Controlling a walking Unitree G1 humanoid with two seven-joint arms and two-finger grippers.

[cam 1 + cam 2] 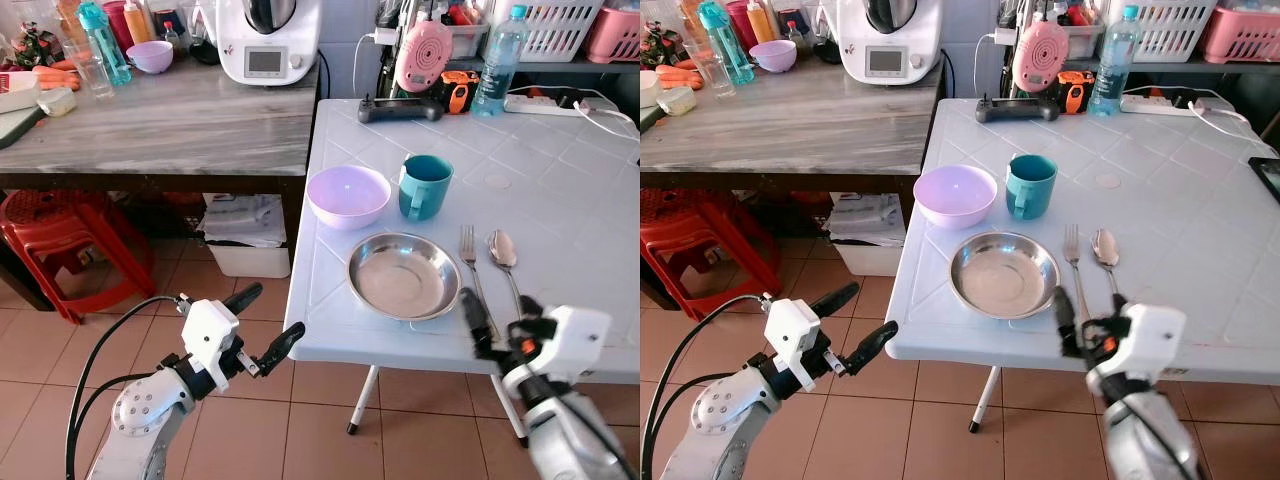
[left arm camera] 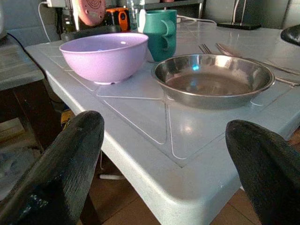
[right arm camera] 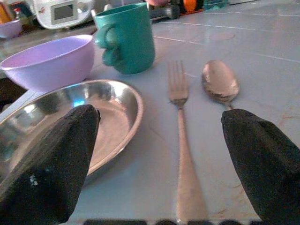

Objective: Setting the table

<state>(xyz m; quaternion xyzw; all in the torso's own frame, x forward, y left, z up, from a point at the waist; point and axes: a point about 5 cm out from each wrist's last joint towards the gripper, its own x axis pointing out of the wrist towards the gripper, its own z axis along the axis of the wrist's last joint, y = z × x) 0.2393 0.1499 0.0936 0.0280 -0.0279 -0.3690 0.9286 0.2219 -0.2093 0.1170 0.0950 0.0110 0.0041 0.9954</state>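
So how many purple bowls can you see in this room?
2. One purple bowl sits on the white table, left of the teal mug and behind the steel plate. A smaller purple bowl stands on the wooden counter, far left. Clutter may hide others.

On the table (image 1: 560, 180) the plate (image 1: 404, 275) lies near the front edge. Behind it stand the bowl (image 1: 348, 196) on the left and the mug (image 1: 425, 186) just beside it. The fork (image 1: 470, 262) and spoon (image 1: 504, 255) lie right of the plate.

A home kitchen: beyond the pincers a grey worktop (image 1: 180, 130) carries a food processor (image 1: 268, 38), bottles and carrots (image 1: 55, 76). A white worktop (image 1: 560, 180) holds dishes, over terracotta floor tiles (image 1: 250, 400); a red plastic stool (image 1: 60, 240) is under the grey one.
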